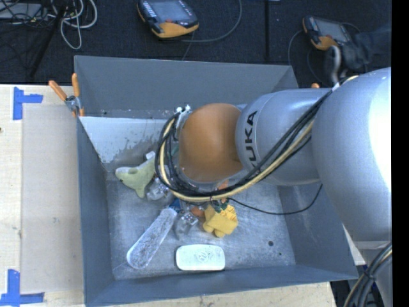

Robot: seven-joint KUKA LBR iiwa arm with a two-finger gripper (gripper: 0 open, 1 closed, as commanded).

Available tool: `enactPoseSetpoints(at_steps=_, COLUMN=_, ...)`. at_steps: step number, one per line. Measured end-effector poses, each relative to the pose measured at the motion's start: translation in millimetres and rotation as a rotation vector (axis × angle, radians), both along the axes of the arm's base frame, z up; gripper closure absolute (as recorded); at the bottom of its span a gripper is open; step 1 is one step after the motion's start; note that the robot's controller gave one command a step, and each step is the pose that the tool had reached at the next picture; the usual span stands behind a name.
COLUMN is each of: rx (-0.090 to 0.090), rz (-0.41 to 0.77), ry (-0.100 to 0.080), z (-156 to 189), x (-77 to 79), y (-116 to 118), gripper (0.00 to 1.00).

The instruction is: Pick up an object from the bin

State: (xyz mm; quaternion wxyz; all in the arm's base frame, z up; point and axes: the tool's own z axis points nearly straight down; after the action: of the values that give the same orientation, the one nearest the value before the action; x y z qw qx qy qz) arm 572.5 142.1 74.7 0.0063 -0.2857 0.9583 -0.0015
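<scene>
My gripper (186, 219) reaches down under the arm's orange cover into the middle of the bin, and little of it shows. Its tip is between a long translucent grey piece (151, 237) on its left and a yellow toy (221, 221) on its right, close to both. A small blue bit (174, 204) lies just left of the tip. A white oval slab (200, 257) lies flat in front of it, near the bin's front wall. What the tip touches is hidden.
A pale green soft thing (135, 176) and a crumpled clear piece (156, 188) lie at the left, by the sloped wall. The arm and its cables cover the bin's middle and right. Bare floor shows at the front right.
</scene>
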Motion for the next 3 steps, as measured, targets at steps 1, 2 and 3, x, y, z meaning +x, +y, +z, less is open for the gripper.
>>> enactPoseSetpoints(at_steps=1, rx=-0.002, rz=0.073, ry=0.004, z=0, x=4.0, y=19, gripper=0.0)
enactPoseSetpoints(at_steps=2, rx=0.007, rz=-0.002, ry=0.007, z=4, x=2.2, y=4, gripper=1.0)
enactPoseSetpoints(at_steps=3, rx=0.007, rz=-0.002, ry=0.007, z=4, x=2.2, y=4, gripper=1.0)
